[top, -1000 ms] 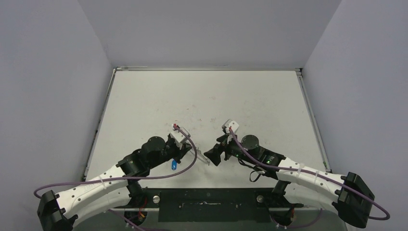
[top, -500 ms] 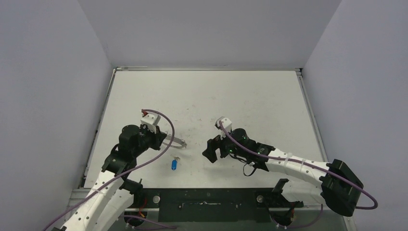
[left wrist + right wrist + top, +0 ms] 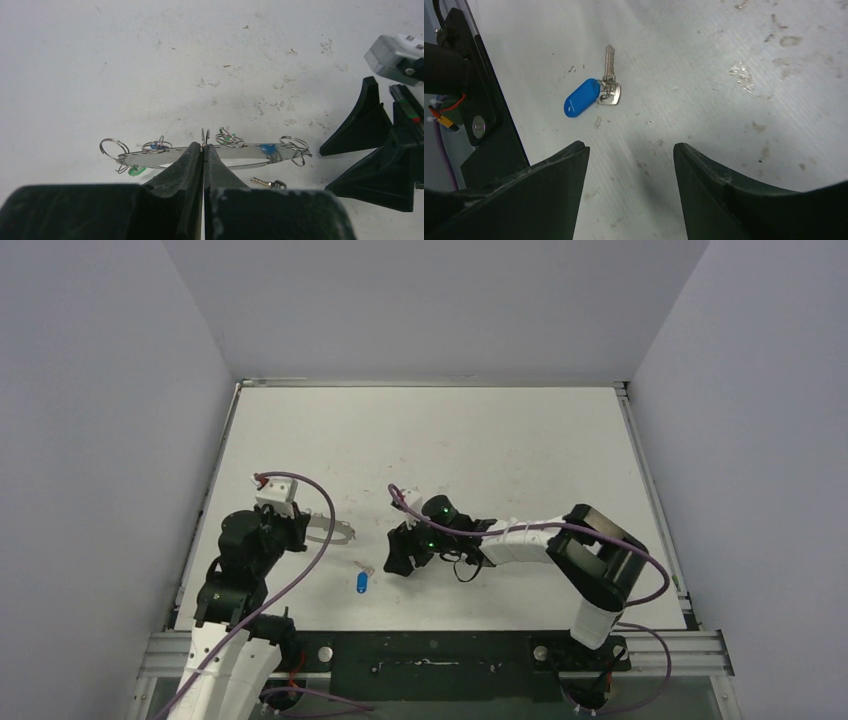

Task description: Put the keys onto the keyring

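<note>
No text, label or number is legible — anywhere.

The left arm (image 3: 238,558) has pulled back and swung out to the left, carrying the keyring (image 3: 338,534) away from the centre. The right arm (image 3: 520,533) has folded at the elbow and reached leftward. Its jaws, narrower than before, now hang just beside the blue key (image 3: 361,582).

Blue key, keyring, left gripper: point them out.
blue key (image 3: 583,97), right wrist view, on its blue tag.
keyring (image 3: 245,151), left wrist view, on its silvery band.
left gripper (image 3: 204,147), left wrist view, between its closed fingertips.
</note>
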You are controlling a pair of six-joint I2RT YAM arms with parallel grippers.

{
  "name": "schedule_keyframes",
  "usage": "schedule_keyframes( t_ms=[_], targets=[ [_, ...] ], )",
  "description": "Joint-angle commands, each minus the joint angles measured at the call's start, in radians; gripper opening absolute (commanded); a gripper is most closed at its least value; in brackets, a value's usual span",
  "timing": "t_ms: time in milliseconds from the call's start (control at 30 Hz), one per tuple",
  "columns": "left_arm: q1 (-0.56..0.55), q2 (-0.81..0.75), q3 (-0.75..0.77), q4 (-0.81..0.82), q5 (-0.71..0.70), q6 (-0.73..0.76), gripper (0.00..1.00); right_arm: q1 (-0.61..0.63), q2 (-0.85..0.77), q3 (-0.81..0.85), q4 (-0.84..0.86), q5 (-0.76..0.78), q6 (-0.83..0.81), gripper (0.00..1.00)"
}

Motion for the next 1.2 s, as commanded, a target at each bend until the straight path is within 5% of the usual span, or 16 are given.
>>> schedule_keyframes(
  t_ms=[0,200,1167],
  targets=[
    [0.013,-0.058,0.009,-0.009,-0.084,0.012,0.00,0.049,0.089,0.078,0.146,-0.063,0.016,0.60],
    [0.012,-0.066,0.005,-0.014,-0.111,0.012,0.00,0.100,0.237,0.167,0.171,-0.077,0.039,0.38],
    [0.013,-0.052,0.000,-0.001,-0.079,0.013,0.00,0.173,0.235,0.272,0.083,0.032,-0.115,0.40]
  ],
)
